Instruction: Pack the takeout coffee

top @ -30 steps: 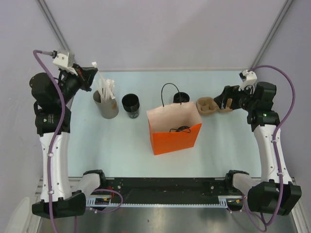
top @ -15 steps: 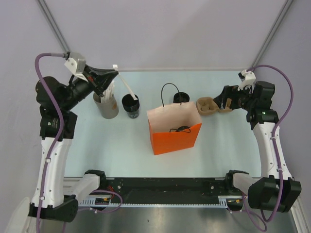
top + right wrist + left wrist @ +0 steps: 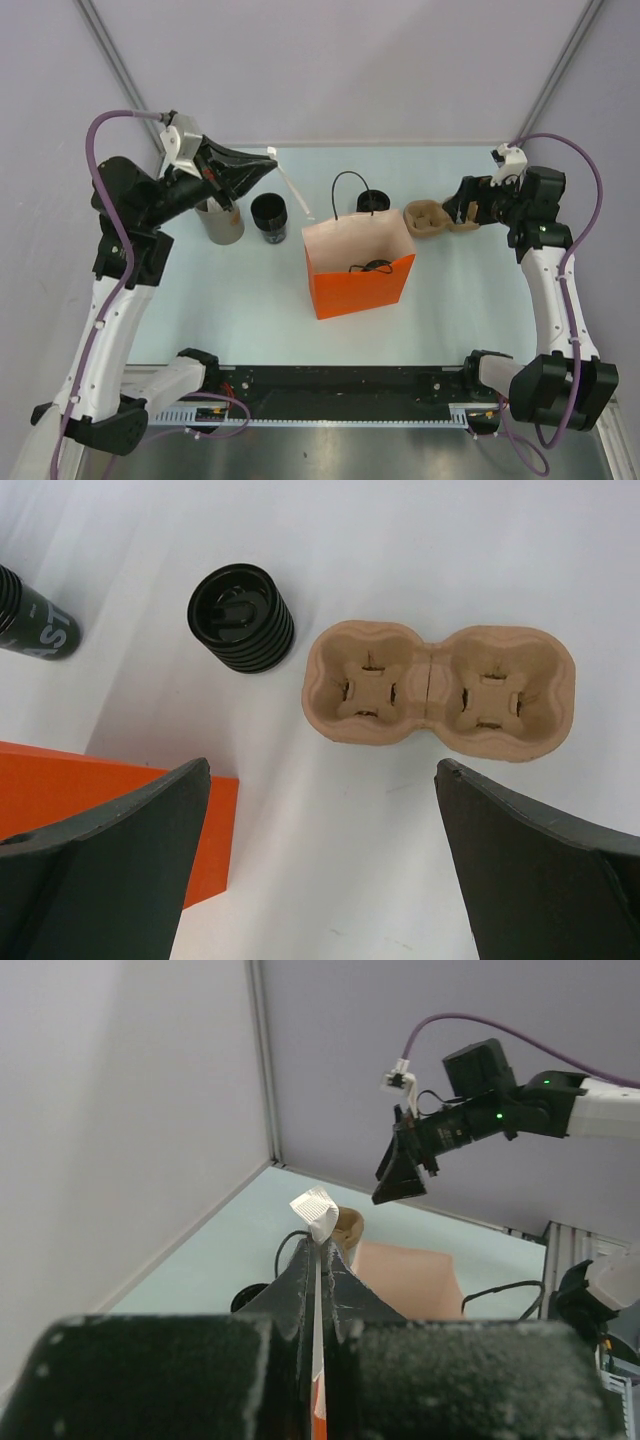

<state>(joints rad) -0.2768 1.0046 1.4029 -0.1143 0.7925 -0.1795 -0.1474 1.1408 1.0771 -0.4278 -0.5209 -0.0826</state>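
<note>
The takeout coffee (image 3: 372,200), a black ribbed cup with a black lid (image 3: 241,617), stands upright just behind the orange paper bag (image 3: 360,268). My left gripper (image 3: 266,166) hangs above the lidless black cup (image 3: 268,217), shut on a white paper-wrapped straw (image 3: 292,190) that slants down toward the bag. In the left wrist view the straw (image 3: 317,1215) sticks out from between the pressed fingers of the left gripper (image 3: 320,1252). My right gripper (image 3: 462,213) stands open above the table, nothing between its fingers (image 3: 140,820), just short of the cardboard cup carrier (image 3: 440,685).
A grey cup of white straws (image 3: 222,222) stands left of the lidless cup. One of the bag's black handles (image 3: 350,185) sticks up at its back, and its orange wall (image 3: 100,785) lies left of my right gripper (image 3: 322,770). Enclosure walls close the back and sides.
My left arm has swung right, away from the grey straw cup, carrying one straw out over the lidless cup toward the bag. The right arm has barely moved.
</note>
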